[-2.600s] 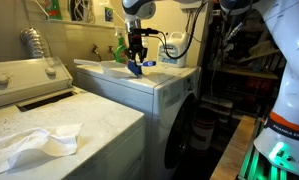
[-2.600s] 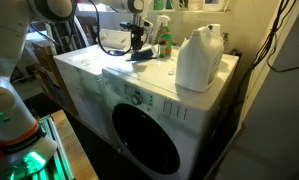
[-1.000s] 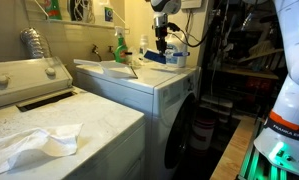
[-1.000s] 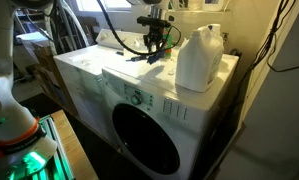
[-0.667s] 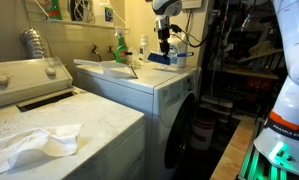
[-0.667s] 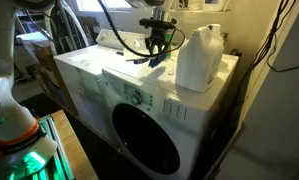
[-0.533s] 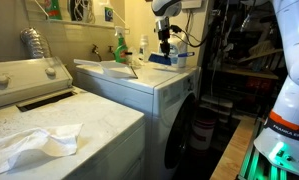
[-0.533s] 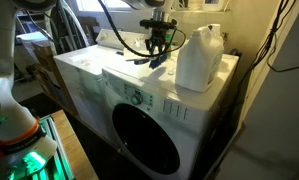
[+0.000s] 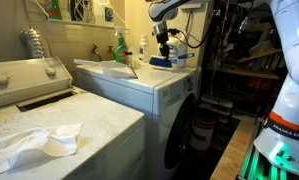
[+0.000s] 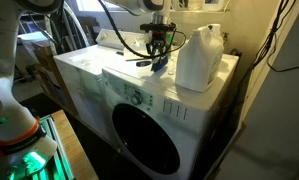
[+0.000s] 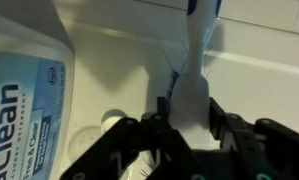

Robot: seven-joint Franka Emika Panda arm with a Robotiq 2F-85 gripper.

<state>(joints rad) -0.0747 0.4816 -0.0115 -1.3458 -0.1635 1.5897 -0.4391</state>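
Gripper (image 11: 184, 125) clamped on a white-and-blue brush (image 11: 192, 70), low over the front-loading washer's top (image 10: 94, 66), beside a detergent jug (image 10: 199, 58). Seemingly mid-carry; lowering it calls for clearing the jug.

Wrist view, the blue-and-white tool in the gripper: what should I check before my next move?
1. Grip: gripper closed on the blue-and-white tool: ok.
2. Tool seated midway between the jaws: ok.
3. Whether the tool's lower end touches the machine top: cannot tell.
4. Gap to the white jug: apart but close beside the gripper: ok, move with care.
5. Green spray bottle well off to the side of the gripper: ok.
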